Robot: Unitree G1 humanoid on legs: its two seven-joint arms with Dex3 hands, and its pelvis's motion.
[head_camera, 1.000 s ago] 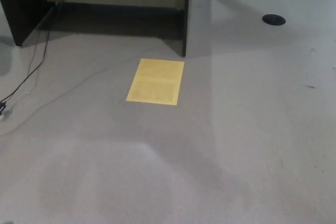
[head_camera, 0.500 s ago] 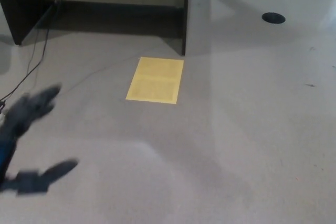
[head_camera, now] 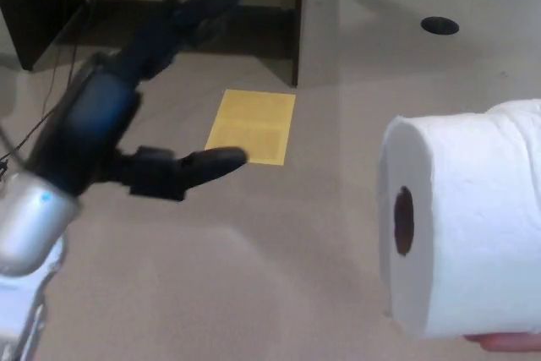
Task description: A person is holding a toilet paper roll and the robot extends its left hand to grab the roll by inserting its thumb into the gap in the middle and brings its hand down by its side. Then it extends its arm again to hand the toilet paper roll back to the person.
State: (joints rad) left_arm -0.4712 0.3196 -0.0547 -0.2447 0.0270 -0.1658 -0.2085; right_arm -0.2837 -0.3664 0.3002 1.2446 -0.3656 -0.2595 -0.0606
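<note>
White, soft and easily crushed, the large toilet paper roll (head_camera: 461, 226) fills the lower right of the head view, lying sideways with its dark cardboard core hole (head_camera: 403, 221) facing the robot's black left hand (head_camera: 139, 99). That hand is spread wide and empty, two fingers (head_camera: 199, 10) reaching up and away and the thumb (head_camera: 199, 165) pointing toward the roll but well apart from it.

The likely failure is the thumb missing the narrow core and pushing into the paper face, which would dent the roll or knock it from the person's grip. The thumb sits higher than the hole, so a straight reach would land above it.

The roll's right end is cut off by the frame, and only a sliver of the person's fingertips (head_camera: 507, 342) shows beneath it. The right hand is out of view. The pale yellow rectangular sheet (head_camera: 254, 127) lies on the grey floor (head_camera: 279, 268) behind.
</note>
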